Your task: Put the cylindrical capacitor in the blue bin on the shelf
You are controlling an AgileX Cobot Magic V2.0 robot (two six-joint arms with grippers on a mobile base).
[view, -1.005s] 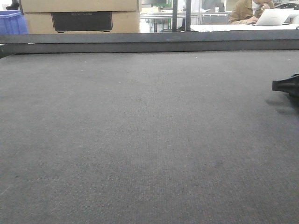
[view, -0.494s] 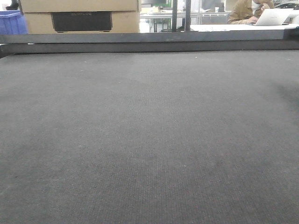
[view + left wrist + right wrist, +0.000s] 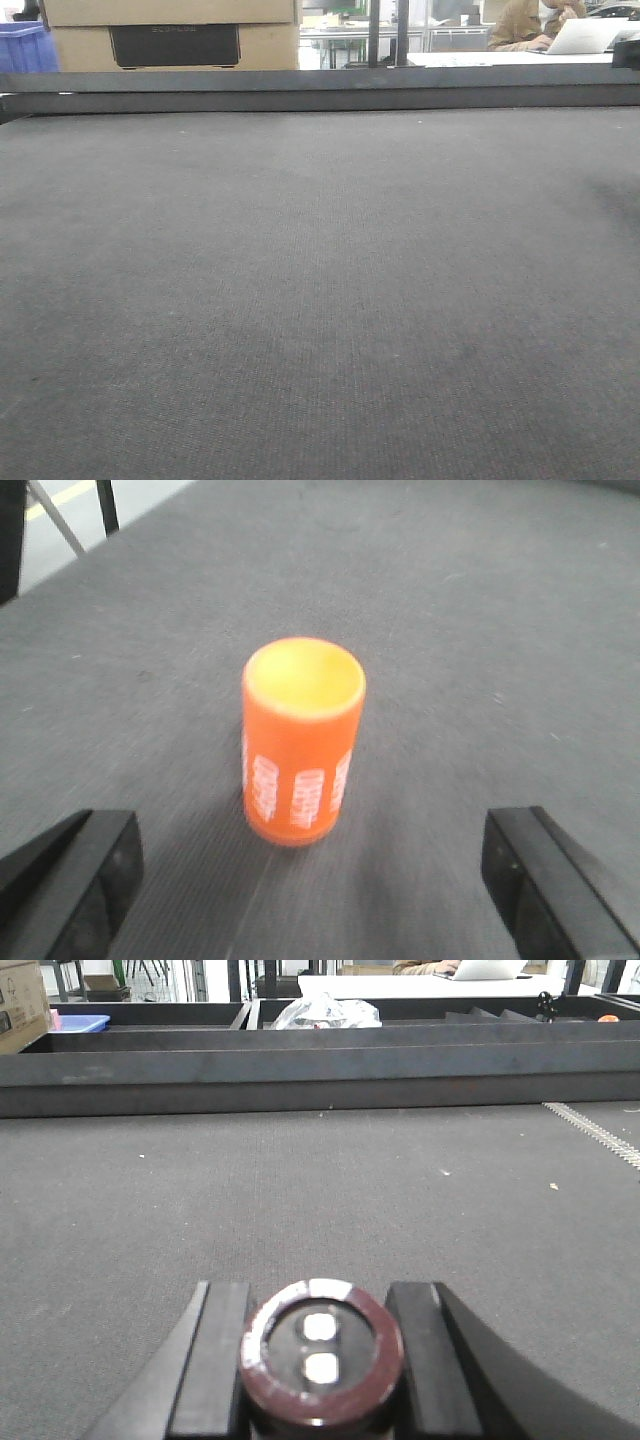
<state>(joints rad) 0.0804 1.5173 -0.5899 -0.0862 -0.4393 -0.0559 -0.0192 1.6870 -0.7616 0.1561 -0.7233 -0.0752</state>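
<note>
Our right gripper pinches the capacitor and is raised above the table's right edge. Left gripper is spread, cup ahead.

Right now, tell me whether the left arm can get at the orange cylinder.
Probably yes. The left gripper is open, the orange cylinder stands upright just ahead between its fingers, with only bare felt table around it.

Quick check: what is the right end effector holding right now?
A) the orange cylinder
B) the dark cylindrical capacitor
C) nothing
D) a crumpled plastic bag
B: the right wrist view shows the cylindrical capacitor pinched in the right end effector, a dark jaw pressed against each side and its metallic-rimmed top facing the camera.
</note>
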